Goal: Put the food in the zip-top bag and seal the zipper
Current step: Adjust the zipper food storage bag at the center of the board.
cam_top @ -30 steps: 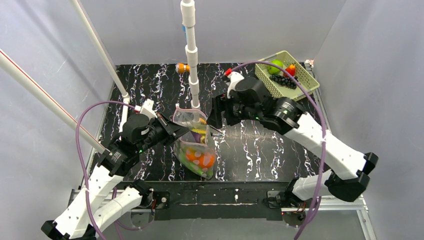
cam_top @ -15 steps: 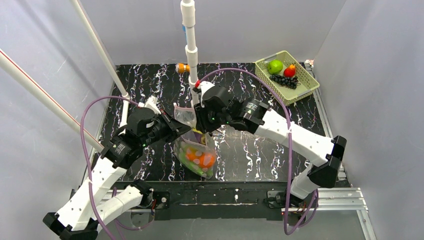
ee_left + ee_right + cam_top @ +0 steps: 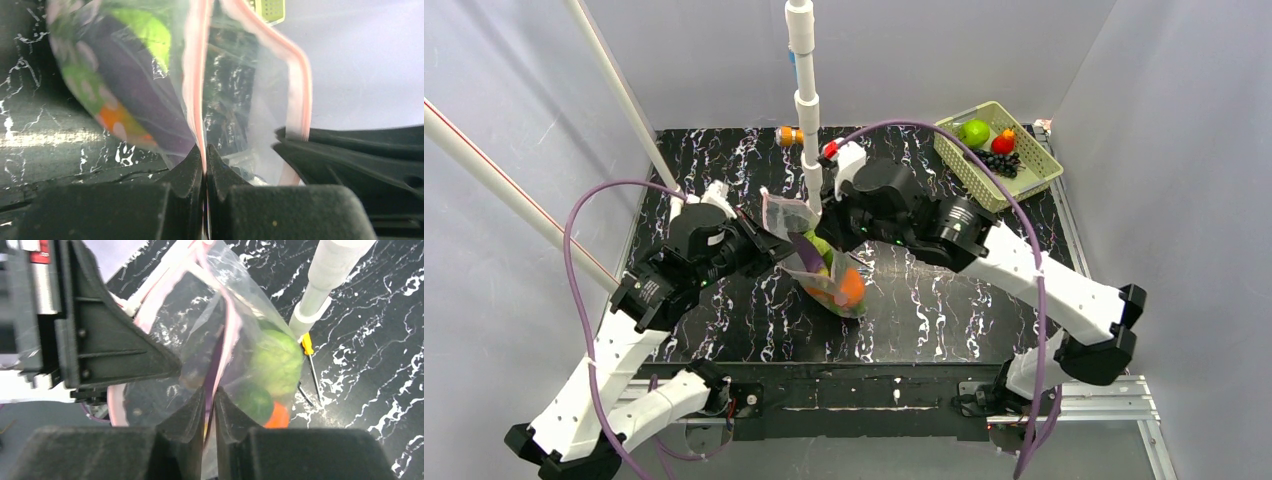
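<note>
The zip-top bag (image 3: 819, 262) hangs between both grippers over the worktop (image 3: 944, 300), and it holds an eggplant (image 3: 135, 95), a green melon (image 3: 277, 362) and an orange ball (image 3: 851, 287). The left gripper (image 3: 205, 155) has its jaws pressed tight on the pink zipper (image 3: 197, 75). The right gripper (image 3: 210, 400) has its jaws almost together, pinching the bag's mouth.

Left gripper (image 3: 762, 246), right gripper (image 3: 827, 226) at zip-top bag (image 3: 790, 216) mouth; food (image 3: 850, 288) inside

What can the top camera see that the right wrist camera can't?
Only the top camera shows the green basket with fruit in the far right corner. Only the right wrist camera shows the yellow-handled screwdriver lying by the white pole. Both show the zip-top bag with food inside.
</note>
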Available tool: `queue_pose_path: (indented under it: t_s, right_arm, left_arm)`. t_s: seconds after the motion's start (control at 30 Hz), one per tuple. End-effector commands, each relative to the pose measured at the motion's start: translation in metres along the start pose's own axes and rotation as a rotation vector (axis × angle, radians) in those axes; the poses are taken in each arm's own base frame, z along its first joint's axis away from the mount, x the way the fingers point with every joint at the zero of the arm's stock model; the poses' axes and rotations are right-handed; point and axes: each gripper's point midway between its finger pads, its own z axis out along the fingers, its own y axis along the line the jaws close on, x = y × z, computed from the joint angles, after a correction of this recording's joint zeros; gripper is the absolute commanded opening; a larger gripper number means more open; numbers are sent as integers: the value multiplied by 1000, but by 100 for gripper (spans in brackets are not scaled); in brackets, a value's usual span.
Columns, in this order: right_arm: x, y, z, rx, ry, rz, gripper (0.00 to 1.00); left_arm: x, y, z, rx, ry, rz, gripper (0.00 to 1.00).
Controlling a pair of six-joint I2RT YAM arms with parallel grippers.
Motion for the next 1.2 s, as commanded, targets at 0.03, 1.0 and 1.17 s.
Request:
queue_pose_path:
  t_s: [0.03, 1.0, 1.17]
  right_arm:
    - [-11, 16, -9, -107, -91, -1, 33]
    - [-44, -236, -122, 475, -304, 277, 100]
    - [-20, -305, -93, 561, -279, 445, 100]
  left_arm:
    - [5, 38, 7, -139, -19, -30, 0]
    - [3, 32, 13, -157, 11, 36, 0]
    - [0, 35, 7, -154, 0, 110, 0]
